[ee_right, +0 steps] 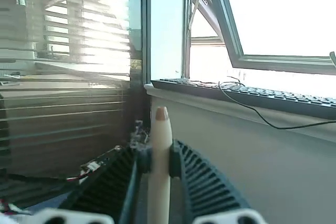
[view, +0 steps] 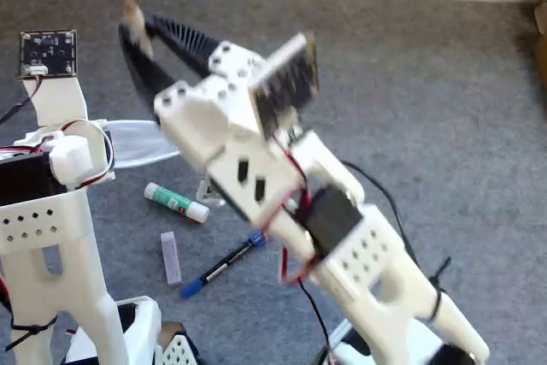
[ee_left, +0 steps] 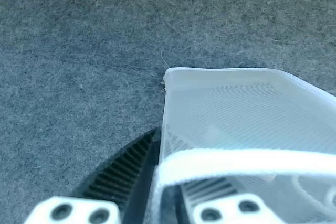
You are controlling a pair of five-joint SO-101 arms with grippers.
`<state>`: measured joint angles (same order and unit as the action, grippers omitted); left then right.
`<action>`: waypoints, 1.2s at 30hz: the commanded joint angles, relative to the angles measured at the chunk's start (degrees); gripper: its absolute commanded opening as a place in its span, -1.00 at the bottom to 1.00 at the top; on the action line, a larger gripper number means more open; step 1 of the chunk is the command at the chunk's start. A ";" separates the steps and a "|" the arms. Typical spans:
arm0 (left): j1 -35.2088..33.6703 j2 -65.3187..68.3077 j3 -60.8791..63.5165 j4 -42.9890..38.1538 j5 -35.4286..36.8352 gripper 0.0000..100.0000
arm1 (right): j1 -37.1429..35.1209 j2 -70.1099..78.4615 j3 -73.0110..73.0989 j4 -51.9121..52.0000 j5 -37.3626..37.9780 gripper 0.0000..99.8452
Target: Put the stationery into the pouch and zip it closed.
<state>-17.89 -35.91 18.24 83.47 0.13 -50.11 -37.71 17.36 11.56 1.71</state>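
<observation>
While aloft, pencil (ee_right: 160, 129) inside right claw (ee_right: 157, 156)

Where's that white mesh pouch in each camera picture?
High view: pouch at left, beside the left arm.
Left wrist view: pouch close up, clamped in the left gripper.
Right wrist view: faces a window; right gripper holds a pencil.
Shared landmark: grey carpet under the pouch.

Both arms hide most of the pouch (view: 137, 144) in the high view, and in the left wrist view it runs off the edge. The right gripper (view: 137, 25) is blurry there — its pale stick (ee_right: 159, 145) is cut off by the edge of the right wrist view. One end of the blue pen (view: 214, 267) hides under the right arm.
</observation>
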 commanded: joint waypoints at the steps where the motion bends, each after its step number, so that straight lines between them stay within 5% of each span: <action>1: 1.71 1.01 -1.36 0.79 0.70 -0.99 | -0.57 -3.82 3.12 -5.32 -0.44 -0.99; 15: 1.71 1.10 -1.27 0.79 0.70 -0.99 | 0.75 -4.44 18.15 -23.52 -0.44 -0.99; 36: 1.71 1.01 -1.27 0.88 0.70 -0.99 | -1.89 -6.11 25.98 -24.22 -0.44 -0.99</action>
<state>-17.80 -35.82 18.24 83.56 0.13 -50.81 -41.32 42.33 -11.56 1.54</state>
